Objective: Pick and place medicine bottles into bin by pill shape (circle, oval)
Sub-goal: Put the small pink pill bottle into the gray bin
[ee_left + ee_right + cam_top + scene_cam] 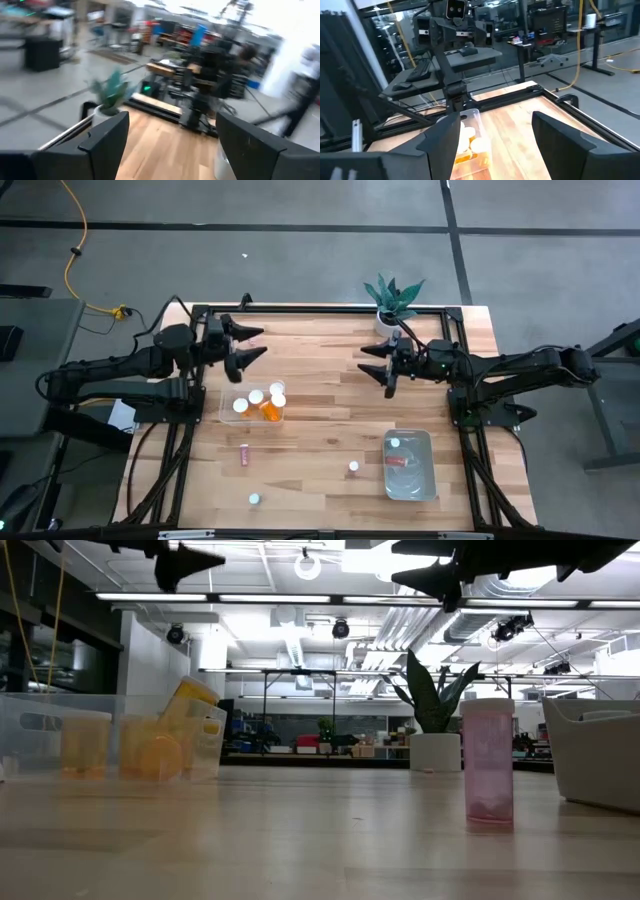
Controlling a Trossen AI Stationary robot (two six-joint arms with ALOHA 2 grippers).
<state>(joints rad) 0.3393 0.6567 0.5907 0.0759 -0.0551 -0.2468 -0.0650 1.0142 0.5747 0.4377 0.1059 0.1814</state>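
Left gripper [243, 348] hovers with fingers apart, holding nothing, near the table's [330, 410] far-left corner, above the clear bin [228, 412] of orange bottles [271, 409]. Loose bottles stand toward the near edge: pink [244, 455], white-capped [254, 499] and [353, 467]. Right gripper [383, 361], likewise apart, waits mid-table beyond the grey bin [425, 480] (already holding a bottle). Between picks, I judge; next calls for descending on a loose bottle.

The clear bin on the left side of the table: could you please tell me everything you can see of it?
The clear bin is a small see-through plastic box with thin walls and an open top, sitting flat on the wooden table just in front of the left tool, which hangs open above and does not touch it. Inside are several orange bottles with white caps, some upright, at least one tipped over against the others.
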